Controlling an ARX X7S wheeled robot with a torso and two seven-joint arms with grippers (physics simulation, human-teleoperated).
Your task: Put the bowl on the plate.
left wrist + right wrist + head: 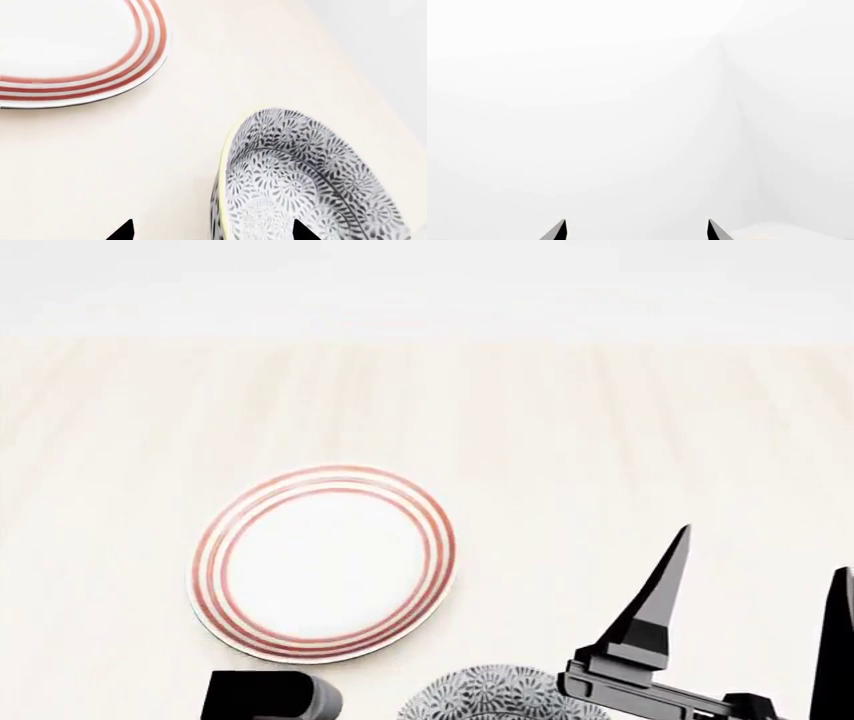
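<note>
1. Nearest in the head view: the bowl (497, 692), cut off by the low edge, just a round top of dark grey-blue flower marks on white.
2. Close up in the left wrist view: bowl (313, 185) open side up, deep and round, so no long side to point any way. Tiny leaves and swirls all over, inside and out, with a thin pale rim.
3. Left fingers (213, 231) spread wide, holding nothing. Just two black tips seen; one tip outside the bowl, one tip over its inside, the rim in the gap between them. Touching or not: cannot tell.
4. Right fingers (763, 585) beside the bowl on the right, black, pointing up, spread wide, holding nothing. Only plain white seen past their tips (636, 230) in the right wrist view.
5. A bit farther, to the left: the plate (323, 562), flat on the pale surface (601, 420), near the bowl but not touching it.
6. Plate round and low, white in the middle, three red rings near its rim (127, 70).
7. No words or labels seen on bowl or plate.
</note>
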